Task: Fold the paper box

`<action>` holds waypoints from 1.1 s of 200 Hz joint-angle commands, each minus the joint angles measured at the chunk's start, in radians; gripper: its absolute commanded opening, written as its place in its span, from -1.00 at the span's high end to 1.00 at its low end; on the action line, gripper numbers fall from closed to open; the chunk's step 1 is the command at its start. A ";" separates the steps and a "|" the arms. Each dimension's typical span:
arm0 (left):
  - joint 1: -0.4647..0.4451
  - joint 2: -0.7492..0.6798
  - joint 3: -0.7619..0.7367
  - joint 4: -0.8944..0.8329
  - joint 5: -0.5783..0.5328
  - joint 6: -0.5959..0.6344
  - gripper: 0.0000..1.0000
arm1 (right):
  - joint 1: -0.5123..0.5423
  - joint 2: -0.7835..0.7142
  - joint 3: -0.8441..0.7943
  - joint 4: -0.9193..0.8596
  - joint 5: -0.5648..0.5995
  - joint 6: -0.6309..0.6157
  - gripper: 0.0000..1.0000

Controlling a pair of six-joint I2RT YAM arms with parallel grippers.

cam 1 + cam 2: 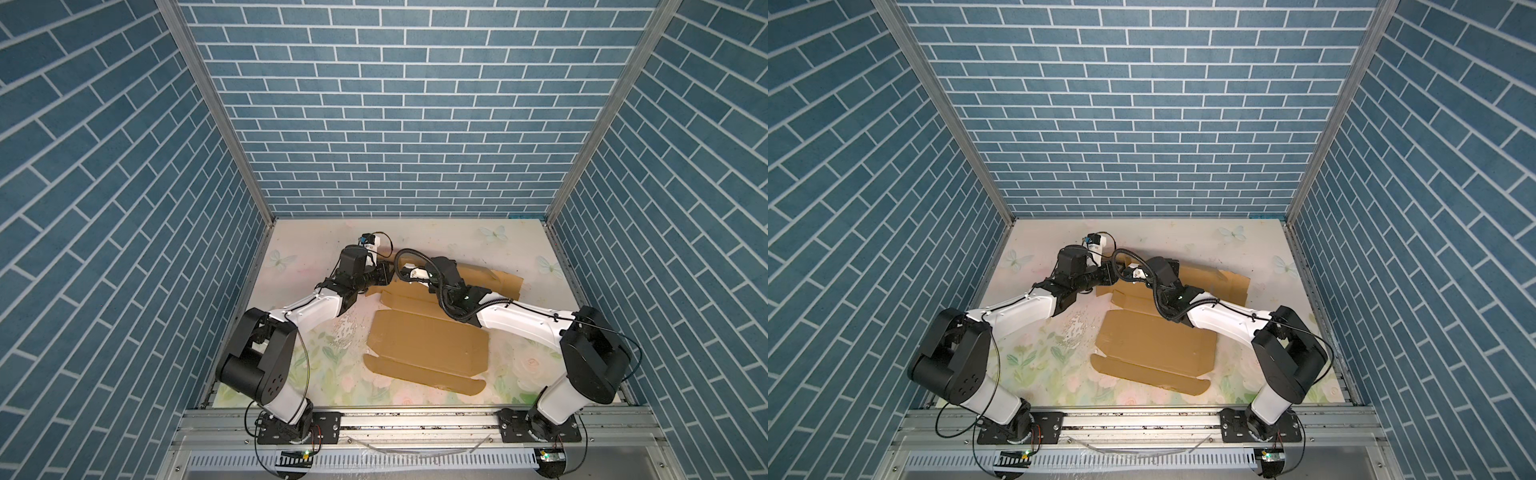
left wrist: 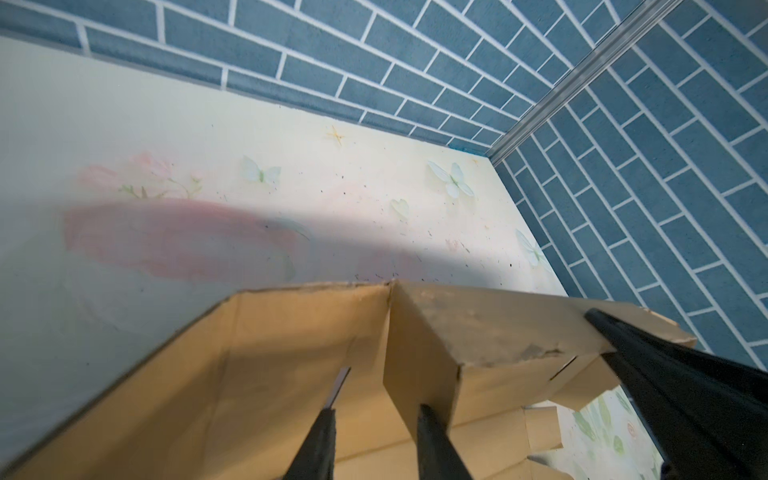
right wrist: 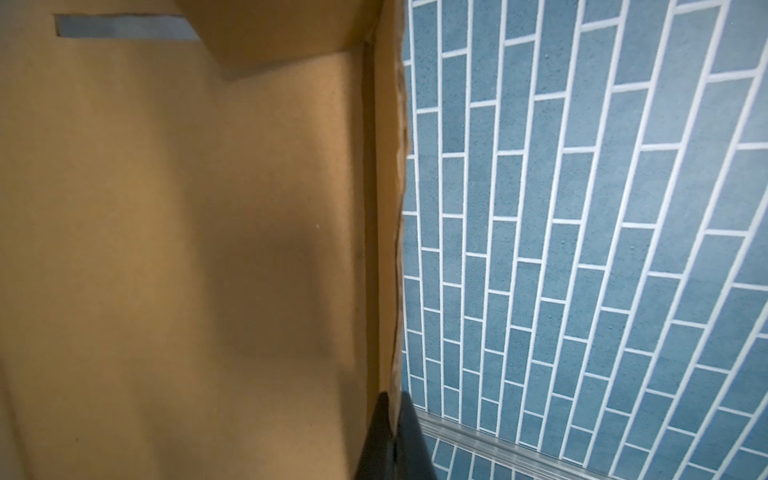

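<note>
Paper box lies in the middle of the worktop in both top views, between the two arms. It is still mostly an open sheet of tan cardboard. Its near panel and rounded front flap rest flat on the floral surface, while the far part is lifted where the arms meet.

On the left, the left arm reaches in toward the box's far left corner. Its wrist view shows the left fingers standing apart, with the corner fold of a raised wall between them. That view is too close to say whether they touch the cardboard. A narrow slot is cut in the panel just beyond one finger.

Further right, the right arm comes in from the right side and crosses above the box's middle. The right fingers are pressed together on the thin edge of an upright wall. This edge runs away from them against the blue brick wall, and a broad inner panel spreads beside it.

Farthest right, a side flap is held up off the worktop beyond the right arm's wrist.
</note>
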 commanded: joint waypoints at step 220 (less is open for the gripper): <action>0.186 -0.124 -0.043 -0.110 -0.062 0.269 -0.22 | 0.015 0.045 -0.158 0.533 0.065 -0.308 1.00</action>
